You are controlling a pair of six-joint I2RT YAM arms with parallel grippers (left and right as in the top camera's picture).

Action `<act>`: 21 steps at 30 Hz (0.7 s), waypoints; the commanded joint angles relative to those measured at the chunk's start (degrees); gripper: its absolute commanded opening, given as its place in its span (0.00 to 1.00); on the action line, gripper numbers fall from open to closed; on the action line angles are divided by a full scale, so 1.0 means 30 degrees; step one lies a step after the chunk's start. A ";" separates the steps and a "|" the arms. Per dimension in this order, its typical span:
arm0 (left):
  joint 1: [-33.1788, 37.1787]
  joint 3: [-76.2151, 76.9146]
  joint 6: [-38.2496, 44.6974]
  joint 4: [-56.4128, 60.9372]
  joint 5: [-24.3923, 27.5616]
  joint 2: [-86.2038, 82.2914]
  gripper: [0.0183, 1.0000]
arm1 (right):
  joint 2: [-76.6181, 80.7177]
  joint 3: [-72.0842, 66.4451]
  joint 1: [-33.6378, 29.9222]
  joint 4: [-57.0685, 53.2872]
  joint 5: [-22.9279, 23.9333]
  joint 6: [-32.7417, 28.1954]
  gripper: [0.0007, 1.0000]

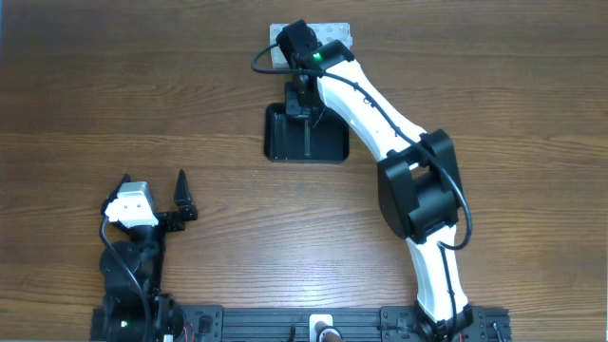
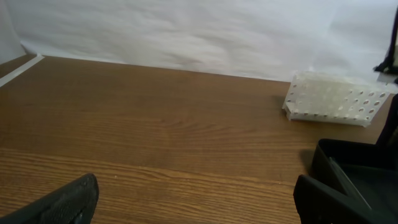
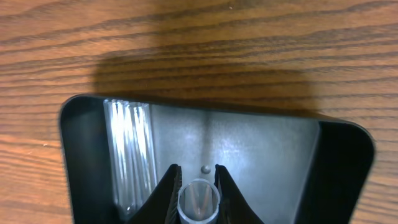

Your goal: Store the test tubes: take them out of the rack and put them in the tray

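Above the tray [image 3: 339,168], the right jaws grip 1 test tube [image 3: 199,200] between them.

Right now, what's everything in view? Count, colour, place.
tray: one, black, mid-table, between the rack and the arm bases.
rack: one, white, far side of the table, just beyond the tray.
tubes lying in tray: seemingly three, clear, along one side wall.
held tube: one, clear, over the tray floor.
table: one, brown wood.
left gripper: black fingers open, near its base, apart from everything.
right gripper: black fingers shut on the held tube, over the tray.
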 commanded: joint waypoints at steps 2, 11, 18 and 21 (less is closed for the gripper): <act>0.0095 -0.0102 0.0342 0.0007 0.0189 -0.0044 1.00 | 0.0838 -0.0087 -0.0015 0.0153 -0.0087 0.0401 0.02; 0.0095 -0.0102 0.0342 0.0007 0.0189 -0.0044 1.00 | 0.0911 -0.0087 -0.0022 0.0146 -0.0087 0.0393 0.13; 0.0095 -0.0102 0.0342 0.0007 0.0189 -0.0044 1.00 | 0.0860 -0.0080 0.0131 0.0168 0.0000 0.0350 0.51; 0.0095 -0.0102 0.0342 0.0007 0.0189 -0.0044 1.00 | 0.0459 -0.0080 0.0277 0.0291 0.0051 -0.0233 0.57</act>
